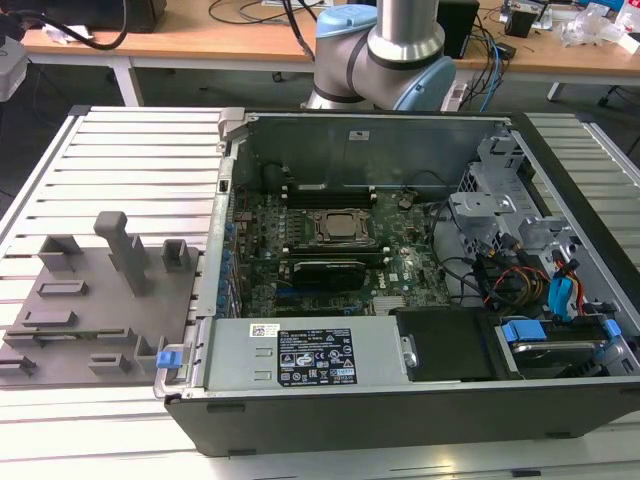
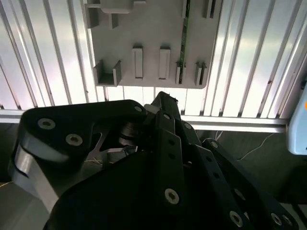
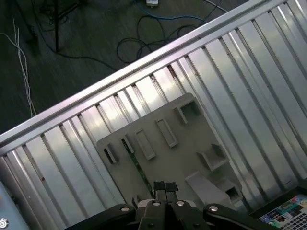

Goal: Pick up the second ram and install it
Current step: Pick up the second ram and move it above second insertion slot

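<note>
A: Status, exterior view?
B: I see the fixture plate (image 1: 95, 310) beside the open case (image 1: 420, 425).
A: Second wrist view?
B: The second ram (image 2: 183, 33) stands edgewise at the plate's edge, beyond my gripper (image 2: 165, 99).
A: First wrist view?
B: Fingers (image 3: 159, 187) together, empty; ram near them, untouched.

One open computer case (image 1: 400, 430) is lying on one ribbed metal table (image 1: 130, 150), and one grey tray (image 1: 100, 305) is lying beside it. One green memory stick (image 2: 183, 36) (image 3: 136, 165) is standing on its edge in this tray in both wrist views. Inside the case one square processor (image 1: 340, 227) is sitting, and one silver power box (image 1: 235, 350) is carrying one black label (image 1: 318, 357). One robot arm (image 1: 385, 50) is standing behind the case. One gripper (image 3: 164, 186) is hanging above the tray.
</note>
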You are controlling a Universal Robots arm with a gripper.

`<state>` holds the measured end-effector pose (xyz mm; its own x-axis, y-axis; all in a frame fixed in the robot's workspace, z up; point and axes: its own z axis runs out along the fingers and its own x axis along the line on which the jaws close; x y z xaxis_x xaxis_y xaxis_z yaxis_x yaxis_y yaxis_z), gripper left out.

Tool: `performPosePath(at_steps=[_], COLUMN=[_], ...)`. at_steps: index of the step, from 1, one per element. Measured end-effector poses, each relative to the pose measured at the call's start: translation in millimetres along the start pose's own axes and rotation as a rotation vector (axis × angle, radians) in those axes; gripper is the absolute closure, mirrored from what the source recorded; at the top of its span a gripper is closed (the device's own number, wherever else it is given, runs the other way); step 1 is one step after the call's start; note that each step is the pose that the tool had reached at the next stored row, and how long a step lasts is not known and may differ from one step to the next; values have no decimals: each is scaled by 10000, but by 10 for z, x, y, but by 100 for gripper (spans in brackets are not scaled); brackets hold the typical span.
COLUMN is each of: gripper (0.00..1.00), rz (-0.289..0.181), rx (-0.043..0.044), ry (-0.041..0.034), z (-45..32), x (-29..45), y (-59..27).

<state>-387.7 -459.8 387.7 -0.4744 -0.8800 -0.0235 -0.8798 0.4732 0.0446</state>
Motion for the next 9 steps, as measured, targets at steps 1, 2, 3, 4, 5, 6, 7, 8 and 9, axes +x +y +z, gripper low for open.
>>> performPosePath(at_steps=[1,2,3,4,5,6,7,8,9], gripper=[89,89,89,89,89,89,89,89,89], rz=[-168,-389,-509,-596,-731,-845,-1001,-1148,-1393], rx=[-4,-9,-12,-14,-17,-20,-24,-27,-33], ry=[9,18,24,27,33,38,45,52,63], z=[-1,0,-1,0,0,0,0,0,0], x=[0,0,0,0,0,0,0,0,0], y=[0,0,0,0,0,0,0,0,0])
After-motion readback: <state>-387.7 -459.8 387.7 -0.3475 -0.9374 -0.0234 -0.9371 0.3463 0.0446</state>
